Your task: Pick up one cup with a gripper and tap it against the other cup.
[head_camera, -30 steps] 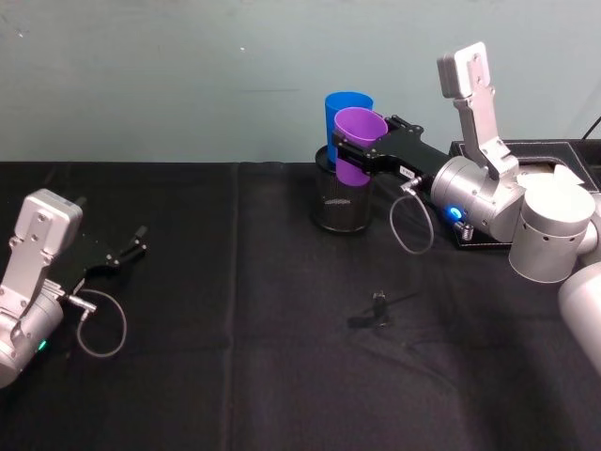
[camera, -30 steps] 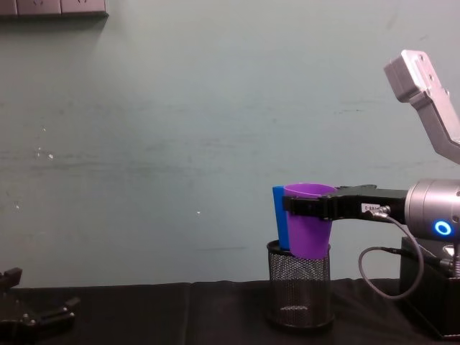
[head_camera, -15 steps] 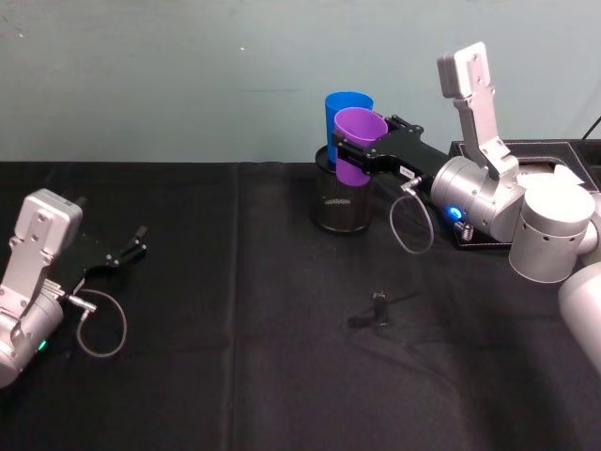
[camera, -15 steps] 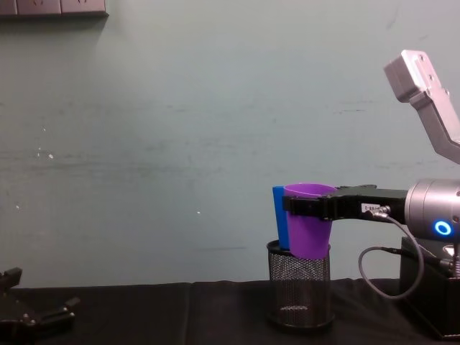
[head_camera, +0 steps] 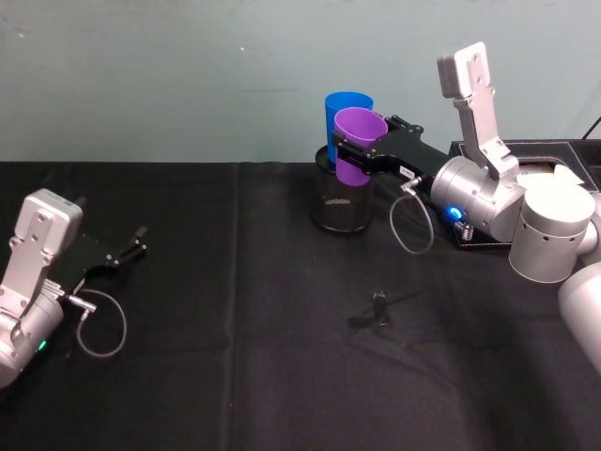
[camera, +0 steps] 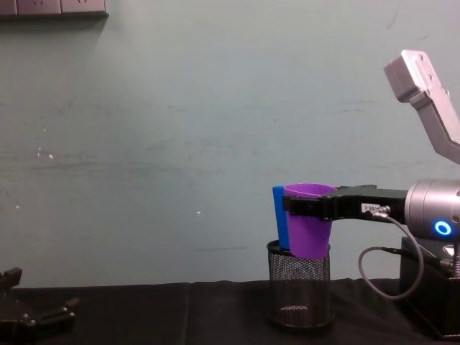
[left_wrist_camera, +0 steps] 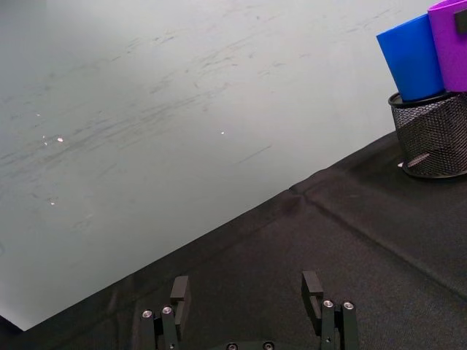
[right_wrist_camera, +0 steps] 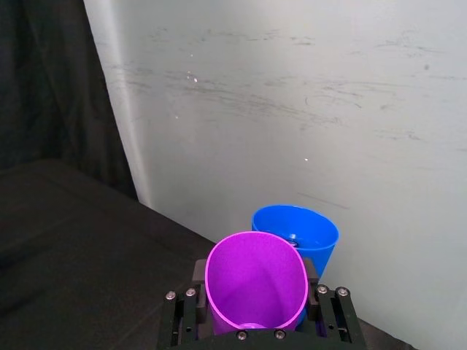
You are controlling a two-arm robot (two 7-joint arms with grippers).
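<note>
Right gripper (head_camera: 362, 139) clamps purple cup (head_camera: 358, 143) beside blue cup (head_camera: 343, 109) in mesh holder (head_camera: 342, 202); a hard tap could topple both; left gripper (head_camera: 131, 246) lies far left, jaws apart.

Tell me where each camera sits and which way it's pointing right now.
Head: high on the robot, looking forward and down at the black table; both arms show, right gripper holding the purple cup.
Chest: lower, looking level across toward the wall; right arm enters from the right.
Left wrist: on the parked left arm, facing across the table; its open fingers show.
Right wrist: looks past its gripper into the purple cup.
Shared: both wrist views show the blue cup.
</note>
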